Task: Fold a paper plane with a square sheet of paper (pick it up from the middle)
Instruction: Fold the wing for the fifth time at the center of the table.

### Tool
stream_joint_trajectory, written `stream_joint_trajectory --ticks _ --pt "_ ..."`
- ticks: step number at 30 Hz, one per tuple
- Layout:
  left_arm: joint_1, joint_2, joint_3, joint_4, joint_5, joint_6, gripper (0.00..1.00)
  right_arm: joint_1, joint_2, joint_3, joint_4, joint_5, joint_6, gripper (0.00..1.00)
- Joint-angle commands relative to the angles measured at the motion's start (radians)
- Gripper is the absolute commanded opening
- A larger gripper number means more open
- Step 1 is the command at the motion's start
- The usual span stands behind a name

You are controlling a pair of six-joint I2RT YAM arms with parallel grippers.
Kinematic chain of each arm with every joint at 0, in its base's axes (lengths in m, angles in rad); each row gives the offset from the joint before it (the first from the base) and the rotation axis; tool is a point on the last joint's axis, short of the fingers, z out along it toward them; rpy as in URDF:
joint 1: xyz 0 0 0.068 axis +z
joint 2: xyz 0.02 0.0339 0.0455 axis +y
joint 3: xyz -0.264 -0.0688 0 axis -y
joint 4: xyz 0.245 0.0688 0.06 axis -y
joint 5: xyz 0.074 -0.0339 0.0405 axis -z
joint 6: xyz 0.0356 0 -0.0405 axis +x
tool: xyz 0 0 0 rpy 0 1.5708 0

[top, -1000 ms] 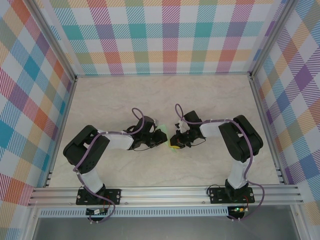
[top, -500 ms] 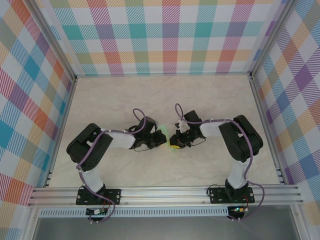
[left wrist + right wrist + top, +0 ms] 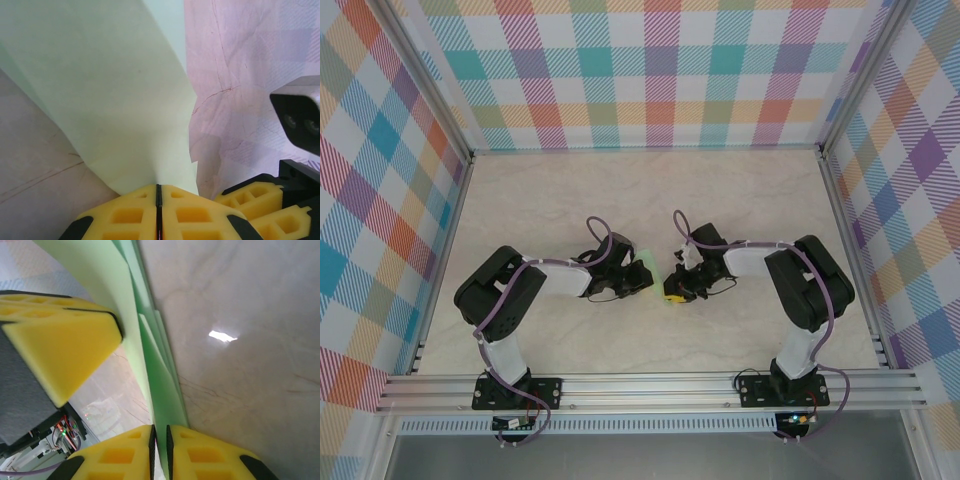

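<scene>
We see the two arms bent toward each other over the middle of the tabletop (image 3: 740,190), and their hands meet there at the green paper (image 3: 646,262). The left hand (image 3: 638,278) comes in from the left side and the right hand (image 3: 672,291) from the right side. They are just beside each other, the right one a little nearer to the near edge of the tabletop. In the left wrist view the two yellow fingers (image 3: 125,217) of the left hand are pressed together. The lower edge of the paper goes into the thin line between them, so this hand is clamped on the paper. From there the paper spreads away as a wide, smooth, pale sheet with a bent, notched edge on its right side. At the lower right of the same view are the yellow fingers (image 3: 250,195) of the right hand, near that edge. In the right wrist view the right hand's own fingers (image 3: 200,457) leave only a narrow slit, and the paper sits in this slit, but this hand is not clamped on the paper. Here the paper shows several folded layers lying one on another. One yellow finger (image 3: 60,350) of the left hand lies against the paper's left face. We cannot tell whether the paper touches the tabletop.
</scene>
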Motion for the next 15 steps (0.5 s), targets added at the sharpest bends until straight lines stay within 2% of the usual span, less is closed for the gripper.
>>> stream_joint_trajectory --ticks 1,8,15 --pt "-0.011 0.019 0.004 -0.05 -0.034 0.012 0.09 0.001 -0.004 -0.02 -0.038 -0.001 -0.01 0.13" --pt "-0.01 0.018 0.005 -0.05 -0.035 0.01 0.09 0.002 0.042 -0.014 -0.049 0.023 -0.022 0.1" --pt "-0.01 0.019 0.004 -0.053 -0.038 0.009 0.09 0.002 -0.027 -0.017 -0.087 0.028 -0.041 0.13"
